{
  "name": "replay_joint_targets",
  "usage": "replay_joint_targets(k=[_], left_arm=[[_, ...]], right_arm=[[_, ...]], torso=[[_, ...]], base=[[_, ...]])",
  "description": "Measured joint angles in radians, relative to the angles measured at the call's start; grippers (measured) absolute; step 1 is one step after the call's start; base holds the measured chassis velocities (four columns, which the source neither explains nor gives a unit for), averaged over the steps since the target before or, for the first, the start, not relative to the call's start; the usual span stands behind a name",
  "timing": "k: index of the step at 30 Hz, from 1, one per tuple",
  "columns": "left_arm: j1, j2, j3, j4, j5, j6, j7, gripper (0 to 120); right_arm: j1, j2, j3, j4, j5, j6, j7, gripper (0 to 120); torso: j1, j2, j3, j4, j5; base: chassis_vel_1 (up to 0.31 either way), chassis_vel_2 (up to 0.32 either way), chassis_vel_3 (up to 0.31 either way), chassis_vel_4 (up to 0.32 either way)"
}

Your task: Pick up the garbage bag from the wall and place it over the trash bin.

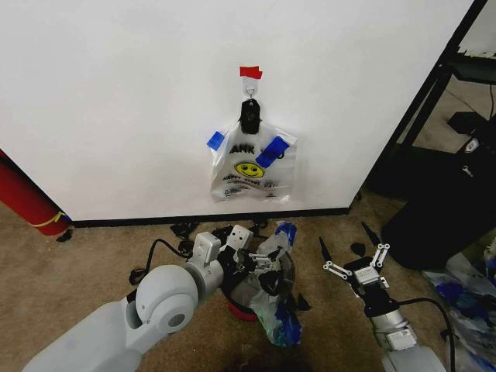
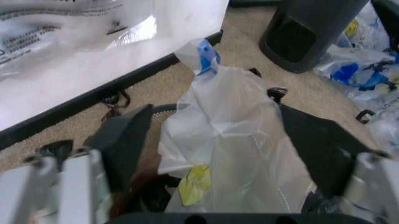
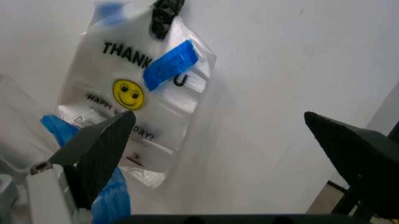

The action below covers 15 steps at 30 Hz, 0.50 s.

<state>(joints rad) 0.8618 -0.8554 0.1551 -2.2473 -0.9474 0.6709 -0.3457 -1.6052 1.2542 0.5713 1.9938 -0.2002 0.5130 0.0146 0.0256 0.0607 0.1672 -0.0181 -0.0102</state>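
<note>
Over the bin [image 1: 252, 298] on the floor: bag [image 1: 271, 306], thin, light, limp, slippery, crumpling film, best taken at its blue-taped rim; left pincer [image 1: 252, 260] spread around it, right pincer [image 1: 358, 267] spread, idle nearby.

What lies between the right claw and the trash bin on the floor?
In the head view, bare tan carpet with a few small black clips lies between the open right claw and the trash bin, plus the garbage bag's hanging blue-taped edge.
</note>
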Motion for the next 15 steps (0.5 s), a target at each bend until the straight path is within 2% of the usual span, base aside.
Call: replay_joint_targets(k=[5, 7, 12, 15], left_arm=[[0.022, 0.011, -0.012, -0.005, 0.000, 0.003, -0.003, 55], [0.028, 0.013, -0.016, -0.008, 0.000, 0.003, -0.003, 53], [0.063, 0.023, -0.041, -0.024, 0.002, -0.005, -0.002, 30], [0.079, 0.024, -0.053, -0.027, 0.006, -0.017, 0.006, 22]], right_arm=[[0.003, 0.014, -0.008, 0.002, -0.022, -0.001, 0.002, 100], [0.003, 0.016, -0.009, 0.002, -0.026, -0.001, 0.002, 100], [0.002, 0.029, -0.014, 0.001, -0.042, -0.003, 0.005, 100], [-0.001, 0.032, -0.016, 0.001, -0.046, -0.003, 0.005, 100]], torso=[[0.000, 0.000, 0.000, 0.0000, 0.0000], [0.000, 0.000, 0.000, 0.0001, 0.0000], [0.000, 0.000, 0.000, 0.0001, 0.0000], [0.000, 0.000, 0.000, 0.0000, 0.0000]], base=[[0.000, 0.000, 0.000, 0.000], [0.000, 0.000, 0.000, 0.000], [0.000, 0.000, 0.000, 0.000], [0.000, 0.000, 0.000, 0.000]])
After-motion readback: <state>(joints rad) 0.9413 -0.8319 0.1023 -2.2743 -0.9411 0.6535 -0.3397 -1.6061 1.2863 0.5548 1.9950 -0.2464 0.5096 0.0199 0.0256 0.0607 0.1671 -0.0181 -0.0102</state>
